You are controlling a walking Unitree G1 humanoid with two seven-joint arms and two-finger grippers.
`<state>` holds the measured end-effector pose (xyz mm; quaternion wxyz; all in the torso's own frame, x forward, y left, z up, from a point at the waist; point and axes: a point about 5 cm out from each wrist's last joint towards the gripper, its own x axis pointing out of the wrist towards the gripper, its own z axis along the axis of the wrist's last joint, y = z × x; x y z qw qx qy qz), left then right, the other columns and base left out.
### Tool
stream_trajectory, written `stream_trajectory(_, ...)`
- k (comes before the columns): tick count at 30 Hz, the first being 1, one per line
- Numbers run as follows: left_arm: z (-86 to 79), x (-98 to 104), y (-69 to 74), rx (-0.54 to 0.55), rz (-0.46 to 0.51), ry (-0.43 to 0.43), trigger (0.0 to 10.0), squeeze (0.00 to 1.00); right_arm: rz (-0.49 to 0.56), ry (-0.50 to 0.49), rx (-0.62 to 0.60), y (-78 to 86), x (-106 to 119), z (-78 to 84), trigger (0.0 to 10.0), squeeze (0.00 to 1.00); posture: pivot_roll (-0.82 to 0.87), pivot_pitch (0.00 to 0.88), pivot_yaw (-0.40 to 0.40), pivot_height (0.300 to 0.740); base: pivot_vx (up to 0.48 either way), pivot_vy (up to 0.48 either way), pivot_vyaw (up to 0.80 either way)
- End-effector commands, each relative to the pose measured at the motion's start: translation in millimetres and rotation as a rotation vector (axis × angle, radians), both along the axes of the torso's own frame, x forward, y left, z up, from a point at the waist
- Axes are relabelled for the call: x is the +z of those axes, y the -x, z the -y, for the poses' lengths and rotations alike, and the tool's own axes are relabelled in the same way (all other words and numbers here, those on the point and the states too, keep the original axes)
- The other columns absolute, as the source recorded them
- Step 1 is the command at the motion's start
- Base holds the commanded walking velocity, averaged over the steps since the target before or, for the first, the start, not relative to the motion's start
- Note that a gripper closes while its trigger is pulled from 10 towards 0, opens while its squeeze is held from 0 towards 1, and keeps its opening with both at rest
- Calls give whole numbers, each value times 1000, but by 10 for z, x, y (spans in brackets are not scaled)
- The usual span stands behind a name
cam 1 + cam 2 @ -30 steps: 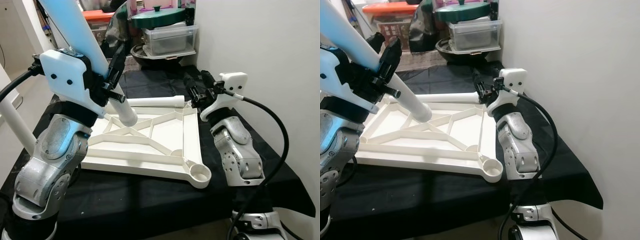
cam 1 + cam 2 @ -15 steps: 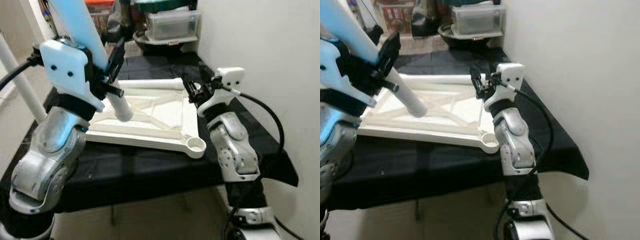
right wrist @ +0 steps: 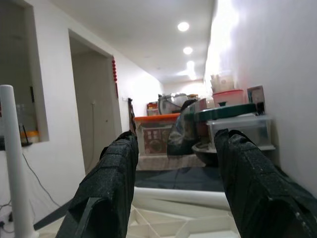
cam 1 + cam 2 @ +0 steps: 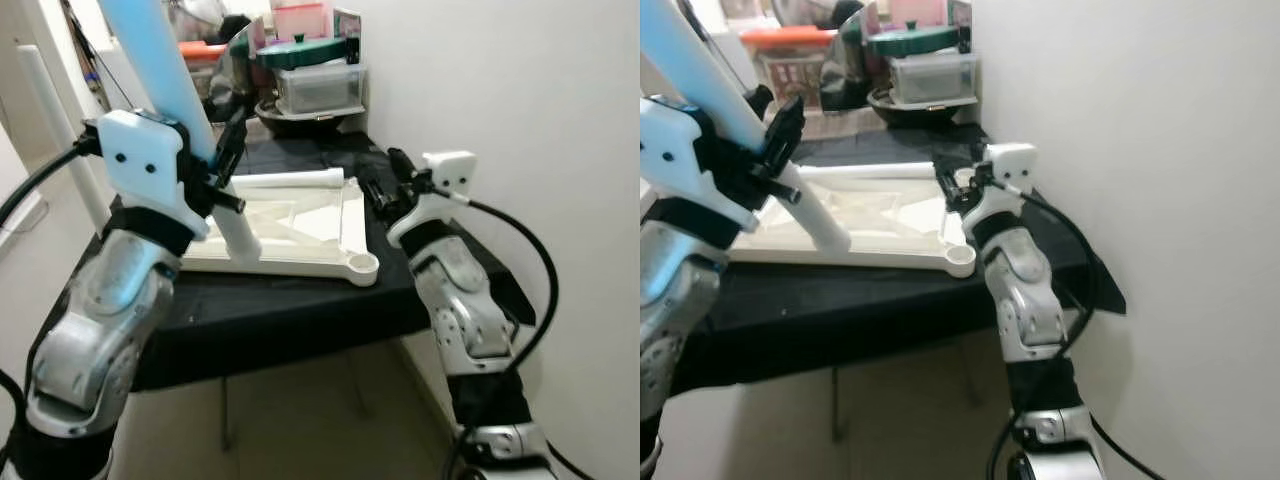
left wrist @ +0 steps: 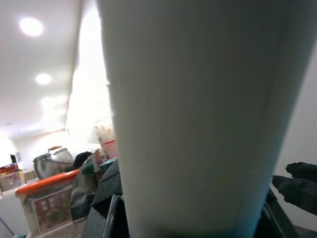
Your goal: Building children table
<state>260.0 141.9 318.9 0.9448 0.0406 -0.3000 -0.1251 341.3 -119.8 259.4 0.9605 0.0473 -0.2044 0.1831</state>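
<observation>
The white table top frame (image 4: 300, 222) lies underside up on a black-covered table (image 4: 300, 310), with a round leg socket (image 4: 362, 266) at its near right corner. My left gripper (image 4: 222, 160) is shut on a white table leg (image 4: 238, 232). The leg slants down, and its lower end hangs over the frame's left part. The same leg (image 5: 198, 119) looms close in the left wrist view. A second leg (image 4: 290, 180) lies along the frame's far edge. My right gripper (image 4: 378, 188) stands open beside the frame's far right corner, nothing between its fingers (image 3: 104, 198).
Clear storage boxes and a green-lidded pot (image 4: 305, 60) crowd the table's back end. A white wall (image 4: 520, 100) runs close along the right side. A white post (image 4: 50, 110) stands at the left. Bare floor (image 4: 300, 420) lies below the table's front edge.
The camera has pulled back, so the table looks smaller and farther and the floor shows. The left gripper still holds the leg over the frame; the right stays by the far corner.
</observation>
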Motion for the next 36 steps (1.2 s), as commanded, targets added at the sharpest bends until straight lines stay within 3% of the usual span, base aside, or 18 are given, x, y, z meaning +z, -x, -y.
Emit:
stream_trajectory(1,-48,-47,-45,-7,-38,-7,10000,0,-40,28,38,-22,-78,-33,10000,0,-51,0,41,740,0,0,0)
stream_trajectory(4,-62,-109,-101,-54,-88,-24,10000,0,-118,132,121,-45,-235,-82,10000,0,-46,0,39,740,0,0,0)
stream_trajectory(8,-72,-149,-136,-86,-122,-29,10000,0,-132,162,147,-61,-291,-73,10000,0,-46,0,39,740,0,0,0)
stream_trajectory(10,-108,-181,-184,-177,-166,-48,10000,0,-178,195,236,-134,-331,9,10000,0,-36,0,31,740,0,0,0)
stream_trajectory(13,-167,-170,-220,-238,-183,-56,10000,0,-237,251,300,-196,-378,98,10000,0,-36,0,31,740,0,0,0)
stream_trajectory(18,-242,-132,-285,-306,-212,-55,10000,0,-264,257,371,-236,-364,196,10000,20,-36,0,31,740,0,0,0)
stream_trajectory(19,-281,-108,-328,-329,-220,-66,10000,0,-273,258,455,-216,-358,213,10000,1000,-36,0,31,740,0,0,0)
stream_trajectory(20,-304,-82,-367,-352,-226,-78,10000,0,-276,286,524,-188,-370,213,10000,1000,-31,0,27,740,0,0,0)
stream_trajectory(23,-317,-65,-389,-364,-228,-88,10000,0,-281,310,565,-168,-385,211,10000,1000,-31,0,27,740,0,0,0)
stream_trajectory(24,-330,-35,-421,-382,-232,-68,10000,0,-283,328,584,-165,-410,197,10000,851,-29,0,21,740,0,0,0)
stream_trajectory(25,-338,-14,-446,-397,-233,-45,10000,0,-283,333,586,-170,-424,180,10000,0,-29,0,21,740,0,0,0)
stream_trajectory(28,-343,-1,-461,-406,-234,-29,10000,0,-283,332,586,-175,-431,168,10000,0,-29,0,21,740,0,0,0)
stream_trajectory(31,-334,-29,-487,-500,-270,32,10000,0,-283,315,666,-145,-419,78,10000,0,-25,0,18,740,0,0,0)
stream_trajectory(36,-301,-86,-486,-601,-313,71,10000,0,-275,302,695,-154,-389,-1,10000,0,-30,0,23,740,0,0,0)
